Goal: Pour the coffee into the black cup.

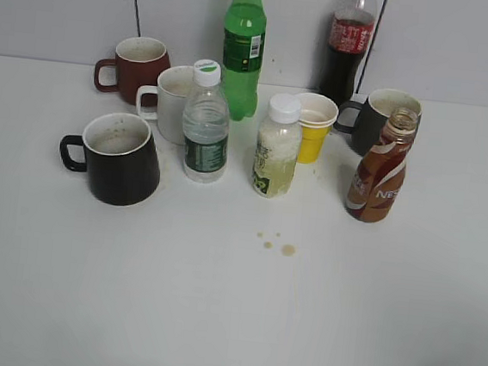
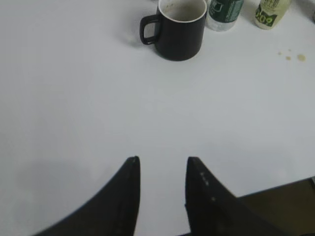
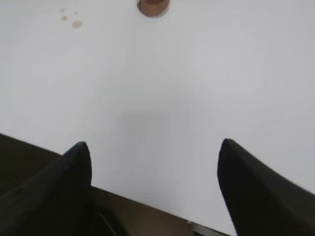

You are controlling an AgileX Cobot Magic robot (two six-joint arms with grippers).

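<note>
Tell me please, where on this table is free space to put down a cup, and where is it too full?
The whole near half of the table is bare, in front of the black cup and the coffee bottle, apart from small brown drips. The far left and far right edges are also free. The back row, from the red mug to the cola bottle, is crowded.

We see a white worktop (image 1: 231, 320) marked with a few small brown spots (image 1: 277, 242). On it stand a black cup (image 1: 117, 158) with a pale inside, a dark red mug (image 1: 138, 67), a white mug (image 1: 172, 98), and a second black mug (image 1: 380, 118) with a white inside. The coffee bottle (image 1: 381, 170) is brown with a white swirl and white lettering. A clear water bottle (image 1: 205, 127) carries a white cap and dark green label; another bottle (image 1: 276, 151) is pale yellow, white-capped. The paper cup (image 1: 315, 125) is yellow, one tall bottle (image 1: 243, 44) green, one (image 1: 348, 42) dark with a red label.
</note>
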